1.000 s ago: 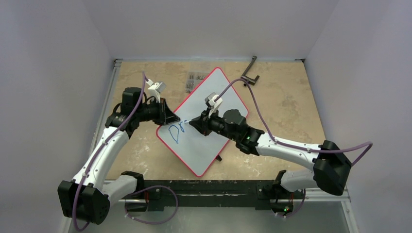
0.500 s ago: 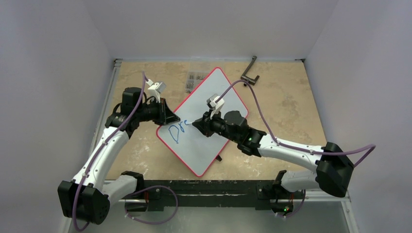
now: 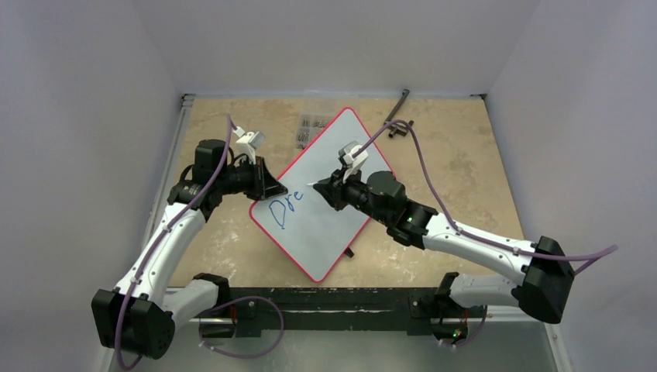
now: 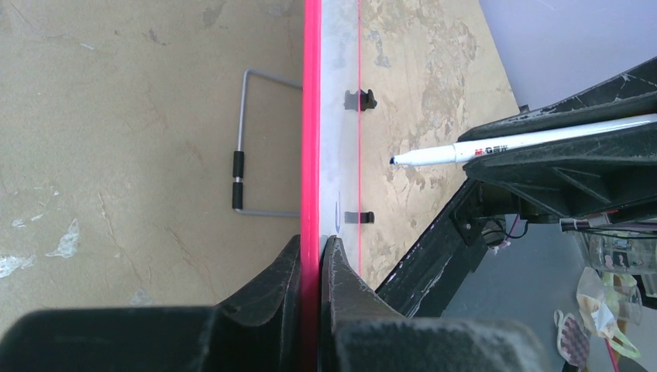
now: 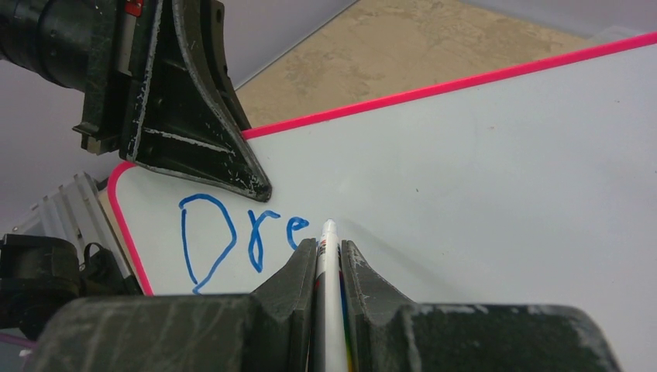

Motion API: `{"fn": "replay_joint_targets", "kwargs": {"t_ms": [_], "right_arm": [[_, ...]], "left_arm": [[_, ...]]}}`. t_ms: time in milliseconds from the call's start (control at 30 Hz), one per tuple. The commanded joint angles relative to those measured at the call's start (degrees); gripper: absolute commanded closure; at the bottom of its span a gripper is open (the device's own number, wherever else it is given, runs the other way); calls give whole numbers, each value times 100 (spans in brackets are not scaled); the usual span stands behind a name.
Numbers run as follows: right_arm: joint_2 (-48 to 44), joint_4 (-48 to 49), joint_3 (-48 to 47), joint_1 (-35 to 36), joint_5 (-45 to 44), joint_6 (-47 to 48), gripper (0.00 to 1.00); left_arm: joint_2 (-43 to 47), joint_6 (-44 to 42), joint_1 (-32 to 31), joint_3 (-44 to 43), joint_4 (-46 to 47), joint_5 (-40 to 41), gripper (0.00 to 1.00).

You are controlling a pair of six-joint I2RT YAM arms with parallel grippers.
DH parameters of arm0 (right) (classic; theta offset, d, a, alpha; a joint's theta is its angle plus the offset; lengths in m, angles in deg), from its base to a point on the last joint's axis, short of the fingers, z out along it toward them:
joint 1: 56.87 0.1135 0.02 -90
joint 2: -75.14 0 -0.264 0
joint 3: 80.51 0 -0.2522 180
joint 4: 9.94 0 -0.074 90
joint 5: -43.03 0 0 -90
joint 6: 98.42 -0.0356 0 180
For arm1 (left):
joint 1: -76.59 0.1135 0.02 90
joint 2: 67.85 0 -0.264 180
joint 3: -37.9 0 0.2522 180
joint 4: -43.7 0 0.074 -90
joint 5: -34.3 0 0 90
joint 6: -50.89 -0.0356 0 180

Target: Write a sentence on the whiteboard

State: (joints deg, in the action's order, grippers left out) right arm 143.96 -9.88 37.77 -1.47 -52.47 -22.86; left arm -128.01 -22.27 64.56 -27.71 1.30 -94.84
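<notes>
Now the whiteboard [image 3: 329, 236] is held above the tan surface [image 3: 465, 178], near the middle between the two arms, turned so that one corner points to the near edge and another to the far wall. Its red rim goes all around. On its left part the sentence [image 3: 283, 209] is only begun: three blue letters, "Dre", are readable in the right wrist view.

The left end effector [image 4: 311, 246] is clenched on the left corner of the whiteboard, with the red rim pressed between its two black fingers [image 4: 271, 279]. From above, it sits just over the first letter.

The right end effector [image 5: 328, 246] is grasping a white marker [image 5: 328, 260]. The fingers are closed on the marker's body and the tip sticks out in front, just to the right of the letter "e". If the tip touches the board or hangs a little above it, one cannot tell.

In the left wrist view a grey wire loop [image 4: 242, 139] with a black sleeve is seen beside the rim, and two small black clips [image 4: 360, 99] are at the opposite rim. Beyond the board's far corner, a dark bracket [image 3: 401, 108] lies on the surface close to the back wall
</notes>
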Motion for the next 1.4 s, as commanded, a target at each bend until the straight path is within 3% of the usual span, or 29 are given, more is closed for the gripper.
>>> {"fn": "replay_joint_targets", "kwargs": {"t_ms": [0, 733, 1367], "right_arm": [[11, 175, -224, -105, -127, 72, 100], [580, 349, -555, -275, 119, 37, 100], [636, 402, -353, -275, 999, 194, 100]], "left_arm": [[30, -972, -36, 89, -158, 802, 100], [22, -959, -36, 88, -144, 781, 100], [22, -963, -43, 85, -159, 798, 100]]}}
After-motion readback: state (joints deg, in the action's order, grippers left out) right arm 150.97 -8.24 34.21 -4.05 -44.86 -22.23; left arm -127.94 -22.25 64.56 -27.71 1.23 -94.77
